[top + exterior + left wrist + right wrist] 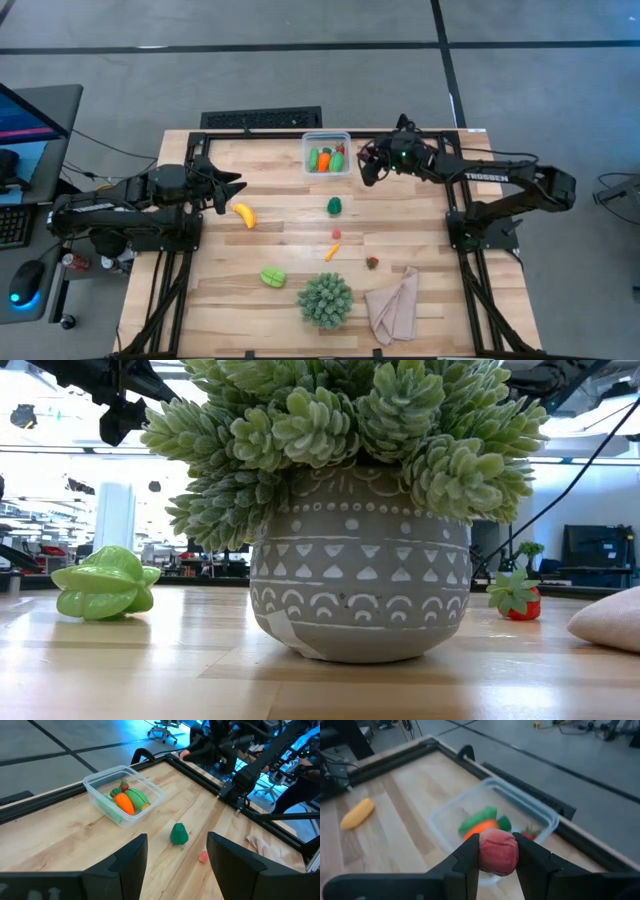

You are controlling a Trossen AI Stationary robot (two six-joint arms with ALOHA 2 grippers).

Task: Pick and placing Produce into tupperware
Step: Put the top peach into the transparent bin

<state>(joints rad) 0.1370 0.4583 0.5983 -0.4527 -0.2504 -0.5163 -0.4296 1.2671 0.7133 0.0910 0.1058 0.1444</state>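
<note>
Right tool carrying a red toy fruit beside the tupperware; left tool waiting open near the banana.

The right tool (498, 854) grips a round red toy fruit (497, 851) between its fingers, held just beside the clear tupperware (327, 138) at the far edge of the table (290, 225). Inside the tupperware lie an orange carrot (123, 802), two green pieces (137, 797) and a small red berry (124, 786). The left tool (177, 859) hangs with its fingers spread and nothing between them, over the table's left side close to the yellow banana (244, 214). Loose on the table are a dark green piece (334, 205), a small pink piece (336, 234), a small orange piece (331, 252), a strawberry (515, 598) and a light green star fruit (103, 583). A potted spiky plant (325, 299) and a beige cloth (393, 306) sit at the near edge.
</note>
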